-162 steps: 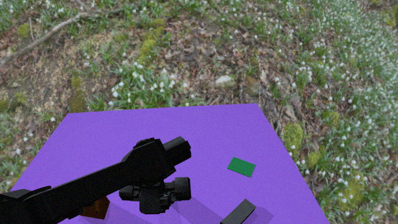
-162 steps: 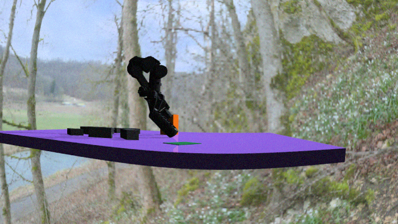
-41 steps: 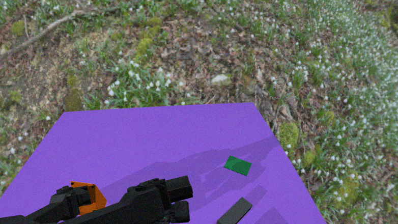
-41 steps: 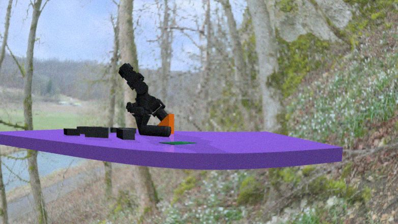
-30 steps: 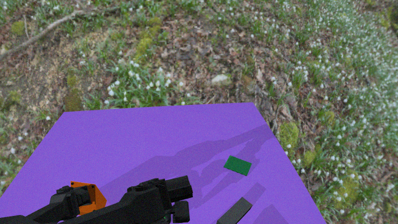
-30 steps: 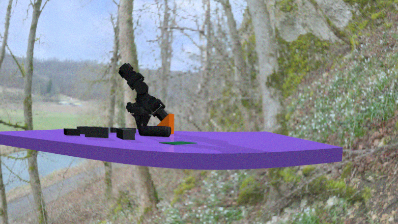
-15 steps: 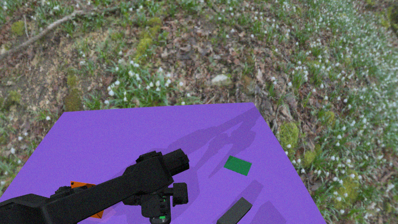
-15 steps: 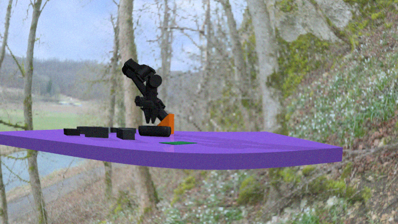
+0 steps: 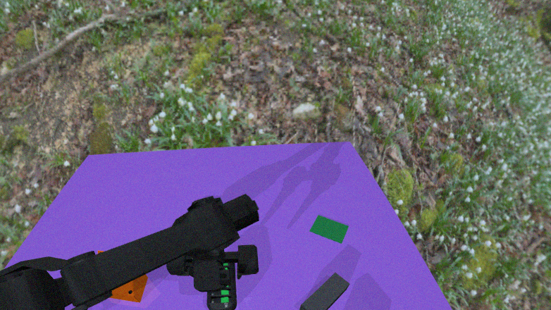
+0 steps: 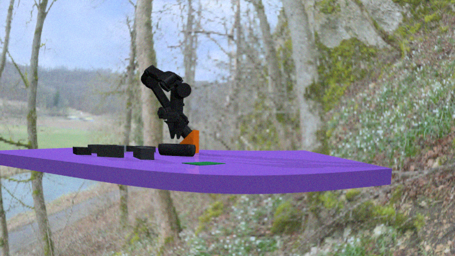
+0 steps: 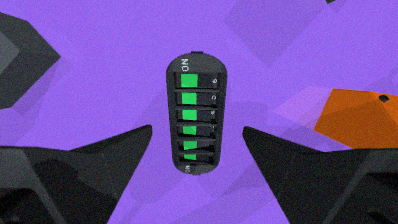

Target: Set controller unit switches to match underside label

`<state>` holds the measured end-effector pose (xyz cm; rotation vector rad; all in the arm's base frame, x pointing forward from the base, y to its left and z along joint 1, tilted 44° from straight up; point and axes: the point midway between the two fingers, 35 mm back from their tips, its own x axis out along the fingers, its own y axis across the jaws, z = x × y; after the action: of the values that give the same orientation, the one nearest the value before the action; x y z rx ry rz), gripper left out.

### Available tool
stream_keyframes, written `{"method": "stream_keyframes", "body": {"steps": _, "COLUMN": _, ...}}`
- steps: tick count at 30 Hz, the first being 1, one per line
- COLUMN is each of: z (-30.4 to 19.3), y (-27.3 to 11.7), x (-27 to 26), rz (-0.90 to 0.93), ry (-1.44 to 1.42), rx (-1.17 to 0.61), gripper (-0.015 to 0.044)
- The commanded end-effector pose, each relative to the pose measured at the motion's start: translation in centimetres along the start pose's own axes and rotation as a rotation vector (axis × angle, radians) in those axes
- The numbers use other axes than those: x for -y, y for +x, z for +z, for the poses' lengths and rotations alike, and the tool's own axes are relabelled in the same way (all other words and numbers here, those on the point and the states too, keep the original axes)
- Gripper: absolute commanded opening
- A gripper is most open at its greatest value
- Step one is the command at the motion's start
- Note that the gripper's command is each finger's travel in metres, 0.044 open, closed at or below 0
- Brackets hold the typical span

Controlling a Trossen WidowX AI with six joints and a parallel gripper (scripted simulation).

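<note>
The dark grey controller unit [image 9: 232, 275] [image 10: 176, 149] [image 11: 171, 100] is long with rounded ends and sits flat on the bench, switches up. In the wrist view its six rockers run in a column, each showing green on the left side and dark on the right. Some rockers tilt differently, but I cannot tell every setting. The label on its underside is hidden. My gripper [image 10: 175, 137] [image 11: 198, 129] is open and empty, above the unit, with one fingertip on either side of it in the wrist view and a gap below the fingertips in the exterior view.
An orange bracket [image 9: 129, 289] [image 10: 195, 141] [image 11: 357, 120] stands close beside the unit. A dark block [image 9: 325, 292] [image 11: 35, 62] lies on its other side. A thin green plate [image 9: 329, 229] [image 10: 203, 163] lies farther off. Several dark blocks [image 10: 110, 150] are on the purple bench [image 9: 173, 173] [image 10: 286, 165].
</note>
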<state>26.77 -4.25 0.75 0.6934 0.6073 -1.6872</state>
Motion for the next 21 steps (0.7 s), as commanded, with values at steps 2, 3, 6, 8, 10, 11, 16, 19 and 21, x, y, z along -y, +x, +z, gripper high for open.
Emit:
{"method": "stream_keyframes", "body": {"steps": 2, "z": -0.1, "y": -0.1, "x": -0.1, "rz": -0.002, "ry": 0.005, "rx": -0.005, "gripper": 0.044}}
{"method": "stream_keyframes", "body": {"steps": 3, "z": -0.1, "y": -0.1, "x": -0.1, "rz": -0.002, "ry": 0.005, "rx": -0.005, "gripper": 0.044}}
{"method": "stream_keyframes", "body": {"steps": 6, "z": -1.8, "y": -0.8, "x": -0.2, "rz": -0.001, "ry": -0.005, "rx": -0.009, "gripper": 0.044}}
{"method": "stream_keyframes", "body": {"steps": 8, "z": -4.2, "y": -1.8, "x": -0.2, "rz": -0.002, "ry": -0.017, "rx": -0.012, "gripper": 0.044}}
{"method": "stream_keyframes", "body": {"steps": 10, "z": -5.8, "y": -2.3, "x": 0.0, "rz": -0.003, "ry": -0.025, "rx": -0.012, "gripper": 0.044}}
{"method": "stream_keyframes", "body": {"steps": 11, "z": -6.0, "y": -2.4, "x": 0.0, "rz": -0.003, "ry": -0.026, "rx": -0.012, "gripper": 0.044}}
{"method": "stream_keyframes", "body": {"steps": 16, "z": -6.0, "y": -2.4, "x": 0.0, "rz": -0.003, "ry": -0.026, "rx": -0.012, "gripper": 0.044}}
{"method": "stream_keyframes", "body": {"steps": 19, "z": -6.0, "y": -2.0, "x": 0.0, "rz": -0.003, "ry": -0.026, "rx": -0.012, "gripper": 0.044}}
{"method": "stream_keyframes", "body": {"steps": 21, "z": -6.0, "y": -1.7, "x": -0.1, "rz": -0.003, "ry": -0.026, "rx": -0.012, "gripper": 0.044}}
